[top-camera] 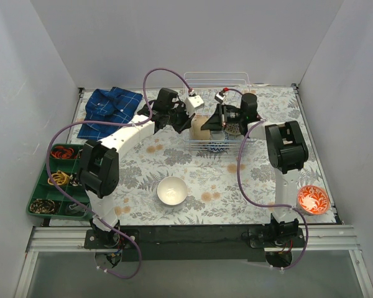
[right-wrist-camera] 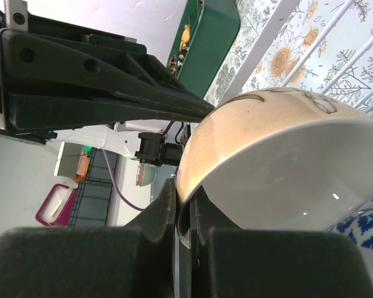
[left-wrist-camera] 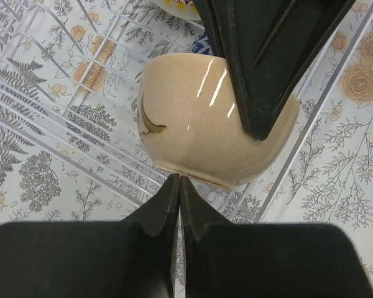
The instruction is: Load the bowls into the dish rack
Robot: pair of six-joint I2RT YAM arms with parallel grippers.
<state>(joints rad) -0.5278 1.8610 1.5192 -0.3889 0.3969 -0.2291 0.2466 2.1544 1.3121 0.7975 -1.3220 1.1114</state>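
A beige bowl (top-camera: 201, 129) with a leaf mark hangs tilted over the front left part of the wire dish rack (top-camera: 239, 84). My right gripper (top-camera: 209, 126) is shut on its rim, one finger inside and one outside (right-wrist-camera: 185, 198). In the left wrist view the same beige bowl (left-wrist-camera: 199, 118) fills the middle, with the right gripper's fingers (left-wrist-camera: 267, 68) clamped over its rim. My left gripper (left-wrist-camera: 179, 181) is shut and empty, its tips right at the bowl's base. A blue-patterned bowl (top-camera: 216, 148) lies in the rack. A white bowl (top-camera: 172, 190) and a red bowl (top-camera: 313, 199) sit on the table.
A green compartment tray (top-camera: 40, 194) with small items stands at the left edge. A folded blue checked shirt (top-camera: 110, 110) lies at the back left. The rack wires (left-wrist-camera: 62, 118) run under and beside the beige bowl. White walls enclose three sides.
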